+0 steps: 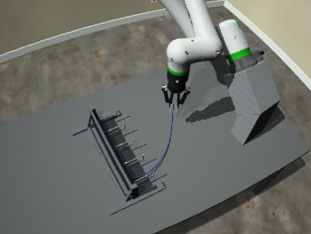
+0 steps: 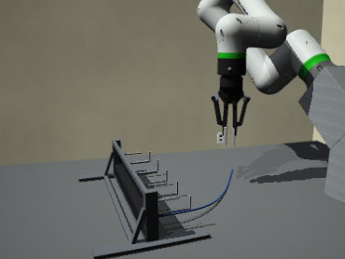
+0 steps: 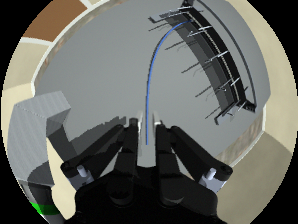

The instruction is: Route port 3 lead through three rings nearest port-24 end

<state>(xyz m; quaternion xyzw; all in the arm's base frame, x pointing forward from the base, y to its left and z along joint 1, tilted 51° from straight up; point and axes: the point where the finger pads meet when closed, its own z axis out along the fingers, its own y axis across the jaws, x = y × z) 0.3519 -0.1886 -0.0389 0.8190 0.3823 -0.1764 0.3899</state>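
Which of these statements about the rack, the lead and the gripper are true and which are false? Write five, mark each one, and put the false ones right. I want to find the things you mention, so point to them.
1. The lead [image 1: 171, 135] [image 2: 219, 199] [image 3: 150, 75] is blue. True.
2. The gripper [image 1: 175, 107] [image 2: 229, 143] [image 3: 147, 117] is clamped on the lead's free end. False: its fingers stand slightly apart, above the lead, with nothing between them.
3. The lead curves away from one end of the rack [image 1: 113, 155] [image 2: 152, 216] [image 3: 227, 60]. True.
4. The rack lies flat on its back. False: it stands upright on its feet.
5. The lead already runs through three rings at the far end. False: its free end lies out on the robot's side, clear of them.
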